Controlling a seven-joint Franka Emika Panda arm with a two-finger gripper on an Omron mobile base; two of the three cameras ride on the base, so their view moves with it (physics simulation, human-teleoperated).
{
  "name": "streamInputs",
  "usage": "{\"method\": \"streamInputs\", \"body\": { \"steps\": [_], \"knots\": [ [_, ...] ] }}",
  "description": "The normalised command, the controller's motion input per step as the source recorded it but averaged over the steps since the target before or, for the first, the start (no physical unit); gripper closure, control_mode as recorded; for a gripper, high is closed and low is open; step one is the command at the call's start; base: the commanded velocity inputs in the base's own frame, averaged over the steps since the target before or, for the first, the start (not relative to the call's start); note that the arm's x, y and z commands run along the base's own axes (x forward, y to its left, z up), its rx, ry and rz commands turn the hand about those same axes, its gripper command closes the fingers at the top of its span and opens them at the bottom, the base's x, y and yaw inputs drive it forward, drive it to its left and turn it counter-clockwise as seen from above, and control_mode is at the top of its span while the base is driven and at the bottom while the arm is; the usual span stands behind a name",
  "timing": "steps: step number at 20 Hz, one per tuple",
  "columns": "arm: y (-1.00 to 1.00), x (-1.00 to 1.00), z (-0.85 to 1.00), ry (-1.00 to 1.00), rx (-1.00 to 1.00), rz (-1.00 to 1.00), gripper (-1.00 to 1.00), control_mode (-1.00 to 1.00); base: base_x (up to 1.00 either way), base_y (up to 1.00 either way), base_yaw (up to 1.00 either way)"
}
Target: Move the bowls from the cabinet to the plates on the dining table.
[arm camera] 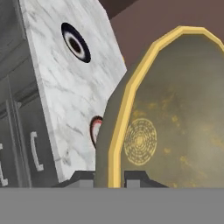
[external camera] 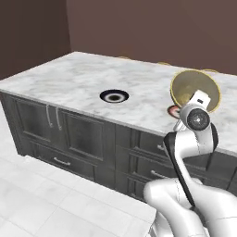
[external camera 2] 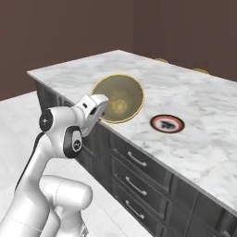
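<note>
Where the long marble table [external camera: 69, 78] runs across the left base view over its dark grey drawers and doors [external camera: 81, 139], the navy-rimmed plate [external camera: 114, 96] lies flat on the bare top, left of the arm and set back from the near edge. Further right, the red-orange-rimmed plate [external camera: 173, 110] sits on the table close to the near edge, mostly hidden behind the white arm and the bowl. Above it hangs the olive-yellow bowl [external camera: 194, 88], tipped on its side so its open mouth faces the cameras, clear of the table surface. The jaws are clenched on the bowl's rim: in the hand view the two dark fingertips [arm camera: 138, 177] stand on either side of the yellow edge, with the gripper [arm camera: 109, 178] at the bowl's lower rim. In the right base view the tilted bowl [external camera 2: 119, 98] hangs over the near table edge, just left of the red-orange-rimmed plate [external camera 2: 167, 123].
</note>
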Motion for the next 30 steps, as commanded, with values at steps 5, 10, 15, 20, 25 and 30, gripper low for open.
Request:
{"method": "streamInputs", "body": {
  "steps": [5,10,15,20,25,30],
  "knots": [
    [0.00,0.00,0.00,0.00,0.00,0.00,1.00,1.00,0.41,0.94,-0.42],
    [0.00,0.00,0.00,0.00,0.00,0.00,1.00,1.00,0.32,0.92,-0.38],
    [0.00,0.00,0.00,0.00,0.00,0.00,1.00,1.00,0.21,0.80,-0.31],
    [0.00,0.00,0.00,0.00,0.00,0.00,1.00,1.00,0.18,0.52,-0.26],
    [0.00,0.00,0.00,0.00,0.00,0.00,1.00,1.00,0.24,0.26,-0.25],
    [0.00,0.00,0.00,0.00,0.00,0.00,1.00,1.00,0.37,0.21,-0.27]
  ]
}}
